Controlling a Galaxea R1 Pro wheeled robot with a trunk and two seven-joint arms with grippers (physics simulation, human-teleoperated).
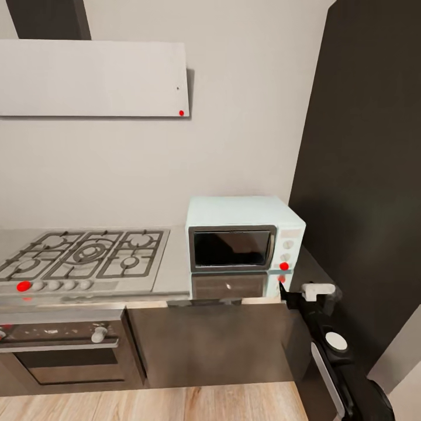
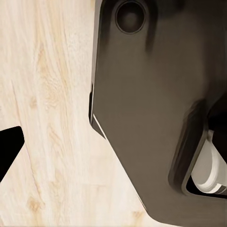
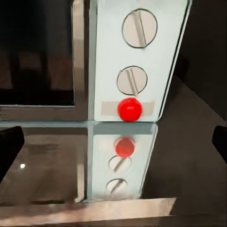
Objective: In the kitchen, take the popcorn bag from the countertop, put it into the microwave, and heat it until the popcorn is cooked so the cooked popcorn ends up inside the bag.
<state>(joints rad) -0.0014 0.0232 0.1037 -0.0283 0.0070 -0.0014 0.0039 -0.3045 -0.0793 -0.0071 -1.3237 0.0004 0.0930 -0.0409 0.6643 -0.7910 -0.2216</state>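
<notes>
Microwave (image 1: 244,234) is seen standing on the bench (image 1: 169,280), against the white wall, with its dark glass door closed. It is placed just ahead of the right tool (image 1: 290,292), a little above it, and well apart from the left tool (image 2: 9,146). In the right wrist view the side panel (image 3: 137,61) is met straight in front of the tool: two round knobs (image 3: 139,28) are set one under the other, and a red round light (image 3: 129,109) is placed below them. All of this is mirrored in the glossy bench top under it. The right tool is held released, its two dark fingertips (image 3: 9,146) spread wide, and nothing is kept between them. It is near the front edge of the bench, not touching the microwave.

On the far side of the microwave from the right tool, a gas hob (image 1: 88,254) is set into the bench, and an oven (image 1: 64,351) is built in under it.

In the left wrist view one dark fingertip of the left tool is seen over the wooden floor (image 2: 47,94), beside a dark part of the robot (image 2: 151,109); it cannot be told if this tool is released or clenched.
</notes>
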